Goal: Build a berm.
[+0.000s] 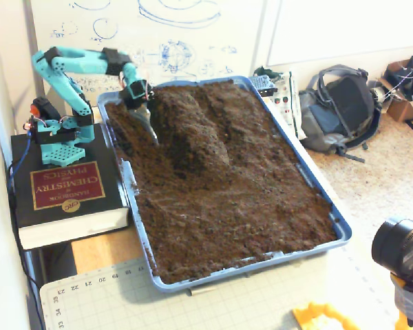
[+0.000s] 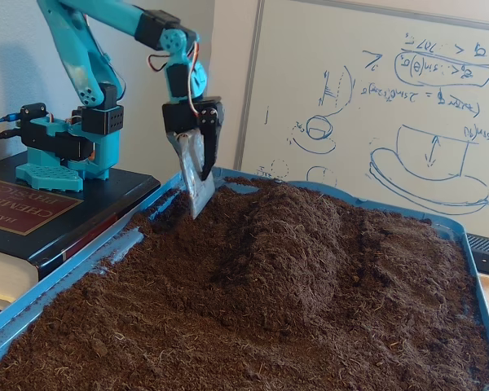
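Observation:
The berm is a raised ridge of dark brown crumbly soil in the far part of the blue tray. It runs from the back rim toward the middle, and flatter soil fills the rest. It also shows in a fixed view, in the tray. My gripper has a metal scoop blade for one finger and a black finger for the other. It points down at the berm's left flank. The blade tip touches the soil beside the ridge. The jaws look shut with nothing between them.
The teal arm's base stands on a thick black chemistry book left of the tray. A grey backpack lies at the right. A camera and a cutting mat are at the front. A whiteboard stands behind.

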{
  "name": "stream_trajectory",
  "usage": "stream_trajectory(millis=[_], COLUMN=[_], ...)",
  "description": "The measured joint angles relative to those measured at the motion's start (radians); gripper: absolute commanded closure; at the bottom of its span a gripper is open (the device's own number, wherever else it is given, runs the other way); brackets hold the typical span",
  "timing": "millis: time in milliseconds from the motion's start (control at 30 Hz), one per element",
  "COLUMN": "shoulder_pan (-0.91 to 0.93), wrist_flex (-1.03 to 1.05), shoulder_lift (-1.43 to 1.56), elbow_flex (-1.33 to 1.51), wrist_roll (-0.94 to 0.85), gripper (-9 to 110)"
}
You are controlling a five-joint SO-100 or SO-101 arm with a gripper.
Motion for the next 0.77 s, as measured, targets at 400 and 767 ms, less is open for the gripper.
stream_trajectory(millis=[400,767], shoulder_pan=[0.006,-0.052], wrist_flex=[-0.054,-0.018], shoulder_lift=[0.617,0.861], elbow_flex=[0.502,0.612], wrist_roll=[0.213,0.365], gripper=[101,101])
